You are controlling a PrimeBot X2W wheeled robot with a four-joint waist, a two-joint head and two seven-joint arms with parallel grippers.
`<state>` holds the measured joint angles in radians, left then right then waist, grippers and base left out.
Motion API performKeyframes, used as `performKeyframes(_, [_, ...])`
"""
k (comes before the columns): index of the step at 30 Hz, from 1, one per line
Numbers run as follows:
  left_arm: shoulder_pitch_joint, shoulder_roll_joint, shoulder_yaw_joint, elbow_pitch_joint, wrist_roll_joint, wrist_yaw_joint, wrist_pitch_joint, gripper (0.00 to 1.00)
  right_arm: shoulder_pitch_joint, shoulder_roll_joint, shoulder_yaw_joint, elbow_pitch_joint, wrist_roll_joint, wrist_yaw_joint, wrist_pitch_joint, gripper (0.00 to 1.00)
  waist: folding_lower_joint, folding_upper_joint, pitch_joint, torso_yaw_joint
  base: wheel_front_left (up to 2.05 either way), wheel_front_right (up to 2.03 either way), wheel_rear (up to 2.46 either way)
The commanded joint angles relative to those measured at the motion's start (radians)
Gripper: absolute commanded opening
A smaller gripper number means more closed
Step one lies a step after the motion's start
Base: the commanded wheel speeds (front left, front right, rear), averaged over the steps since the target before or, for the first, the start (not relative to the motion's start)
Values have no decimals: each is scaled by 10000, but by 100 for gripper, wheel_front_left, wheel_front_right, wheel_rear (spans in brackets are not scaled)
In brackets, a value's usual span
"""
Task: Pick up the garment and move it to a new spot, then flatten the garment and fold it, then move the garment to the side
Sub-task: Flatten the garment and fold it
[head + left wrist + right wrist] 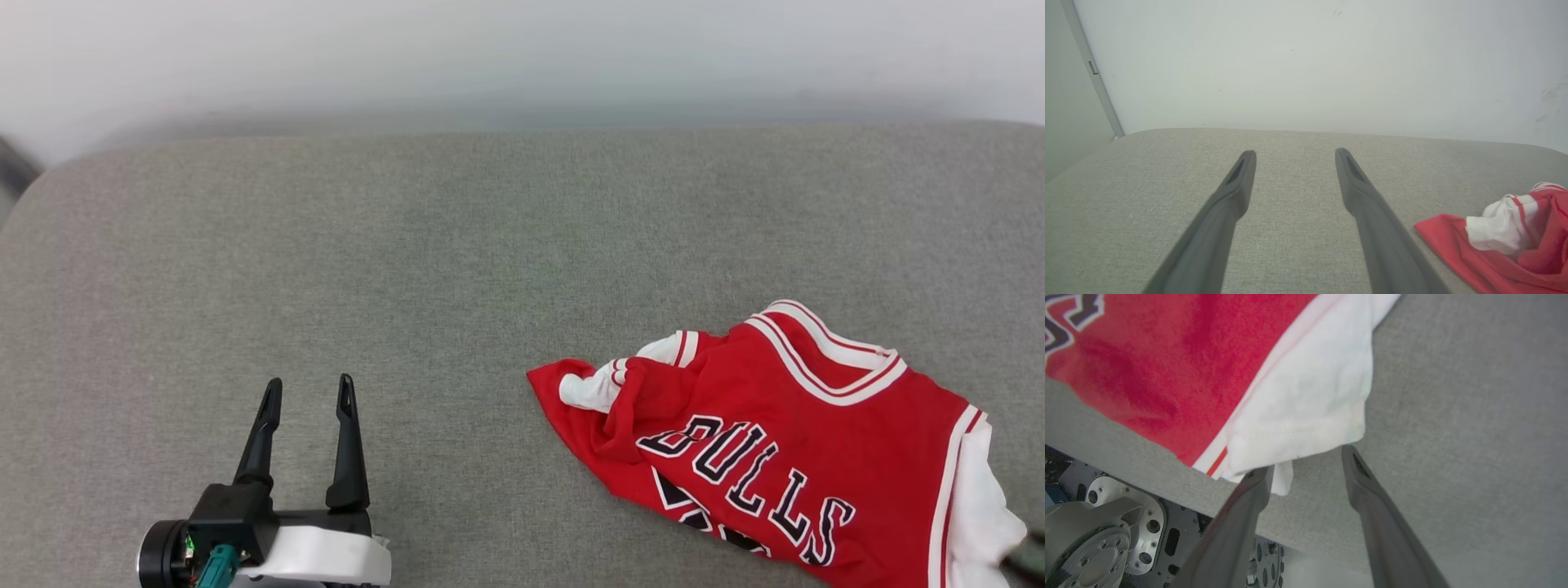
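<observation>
The garment [784, 408] is a red jersey with white sleeves and black "BULLS" lettering, lying crumpled, front up, at the lower right of the grey fabric surface [408, 245]. My left gripper [310, 384] rests at the lower left, well apart from the garment, open with nothing between its fingers [1295, 153]. The left wrist view catches the garment's bunched edge [1506, 253] off to the right. My right gripper [1306, 461] stands open at the garment's white sleeve [1306, 396]. A bit of the sleeve's hem hangs against the left fingertip [1257, 477], and the jaws grip nothing.
A pale wall [522, 57] runs behind the surface's far edge. The surface's near edge [1167, 473] lies just below the garment in the right wrist view, with the robot's metal base [1106, 522] beneath it. Bare fabric spreads across the middle and left.
</observation>
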<state>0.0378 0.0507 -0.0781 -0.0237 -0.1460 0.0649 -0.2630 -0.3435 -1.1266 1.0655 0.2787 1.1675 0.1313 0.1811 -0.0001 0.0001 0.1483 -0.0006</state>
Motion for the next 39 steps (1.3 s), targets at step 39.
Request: performKeyframes(39, [-6846, 2013, -2957, 2459, -258, -1929, 4362, 100, 4716, 10055, -10904, -4207, -9125, -9, -4402, 100, 1, -1, 28, -365, 0, 0, 0])
